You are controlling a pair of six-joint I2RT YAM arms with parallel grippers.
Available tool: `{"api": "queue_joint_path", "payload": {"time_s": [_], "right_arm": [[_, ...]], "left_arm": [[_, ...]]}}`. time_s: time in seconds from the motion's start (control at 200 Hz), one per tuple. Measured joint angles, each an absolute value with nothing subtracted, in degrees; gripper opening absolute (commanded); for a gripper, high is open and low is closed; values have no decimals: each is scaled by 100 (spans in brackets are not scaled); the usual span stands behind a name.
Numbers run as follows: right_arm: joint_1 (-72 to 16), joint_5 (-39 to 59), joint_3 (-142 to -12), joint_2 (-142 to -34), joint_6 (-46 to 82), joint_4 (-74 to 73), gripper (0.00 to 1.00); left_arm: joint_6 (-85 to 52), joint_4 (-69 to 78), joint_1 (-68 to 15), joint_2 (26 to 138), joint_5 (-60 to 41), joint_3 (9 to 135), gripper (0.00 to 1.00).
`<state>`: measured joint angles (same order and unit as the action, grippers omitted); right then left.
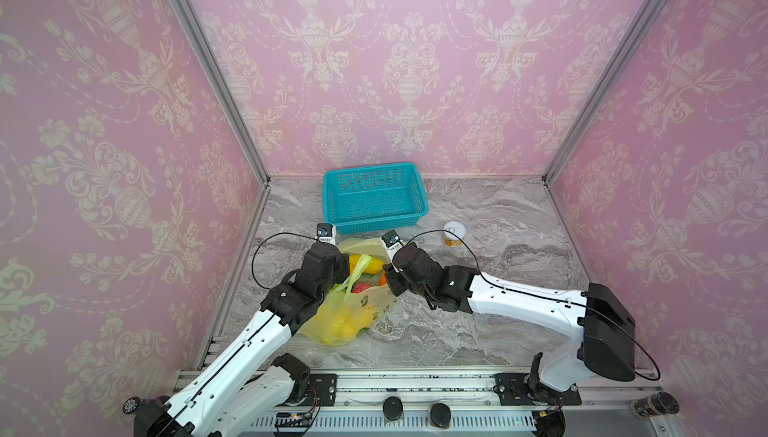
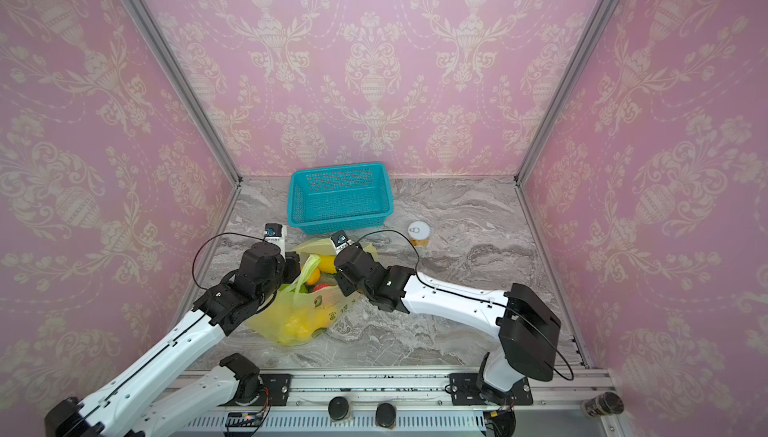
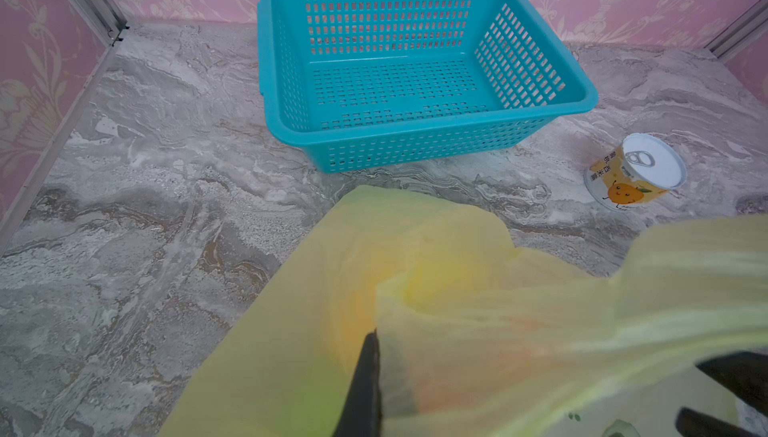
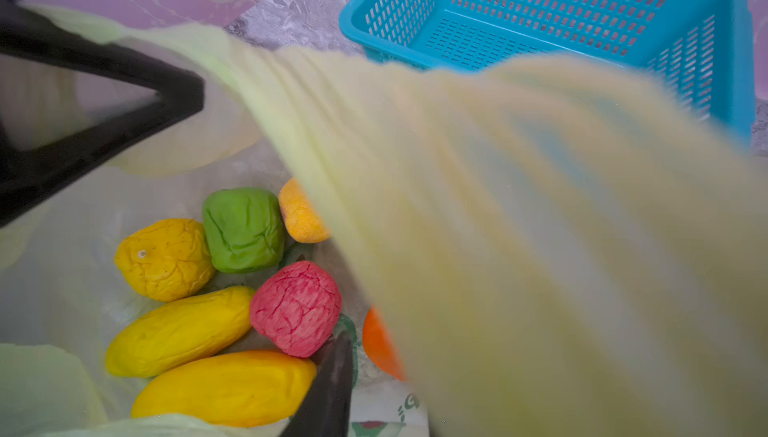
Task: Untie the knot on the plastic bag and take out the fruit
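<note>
Lying open, plastic bag [image 1: 347, 322] holding fruit [image 4: 296, 308], teal basket [image 1: 374, 225] beyond it

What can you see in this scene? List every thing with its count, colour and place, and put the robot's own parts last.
plastic bag: one, translucent yellow-green, on the table in front of the basket, mouth open.
fruit: seven showing, three yellow, one green, one yellow-orange, one pink-red, one orange, all inside the bag; more may be hidden.
basket: one, teal, by the back wall, nothing in it.
can: one, white lid, yellow label, upright, right of the basket.
table: one, grey marble.
left gripper: one, black, shut on the bag's film.
right gripper: one, black, jaws apart in the bag's mouth, above the fruit.
</note>
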<state>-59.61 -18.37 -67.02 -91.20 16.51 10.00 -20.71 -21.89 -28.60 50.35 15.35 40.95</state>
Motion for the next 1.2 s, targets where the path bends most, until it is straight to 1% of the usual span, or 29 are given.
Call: {"api": "queue_joint_path", "payload": {"time_s": [0.06,0.2,0.3,0.445,0.485,0.535,0.6,0.741,0.841,1.006,1.201], "right_arm": [[-5966,-1780,-6904,-9380,1662,1039,26],[-6055,-1772,-7041,-9856,1680,1116,40],[-6139,-1846,-6969,-9955,1717,1236,55],[-6246,-1944,-6619,-9874,1800,1181,83],[-6265,-1953,-6514,-9841,1824,1168,89],[-6278,-1992,-6405,-9797,1774,1164,93],[-6283,-2040,-6340,-9758,1796,1146,95],[-6267,-2102,-6357,-9754,1809,1109,96],[-6228,-2130,-6541,-9841,1826,1188,98],[-6141,-2235,-6956,-10130,1918,1297,97],[-6082,-2368,-7131,-10565,2091,1518,95]], "left_arm": [[-2071,-2187,-2860,5035,1535,4095,0],[-2071,-2189,-2860,5033,1535,4095,0],[-2071,-2189,-2860,5033,1535,4095,0],[-2071,-2189,-2860,5033,1535,4095,0],[-2071,-2189,-2860,5033,1535,4095,0],[-2071,-2189,-2860,5033,1535,4095,0],[-2071,-2189,-2860,5033,1535,4095,0],[-2071,-2189,-2860,5033,1535,4095,0],[-2071,-2189,-2860,5033,1535,4095,0],[-2071,-2189,-2860,5033,1535,4095,0],[-2071,-2189,-2860,5033,1535,4095,0]]}}
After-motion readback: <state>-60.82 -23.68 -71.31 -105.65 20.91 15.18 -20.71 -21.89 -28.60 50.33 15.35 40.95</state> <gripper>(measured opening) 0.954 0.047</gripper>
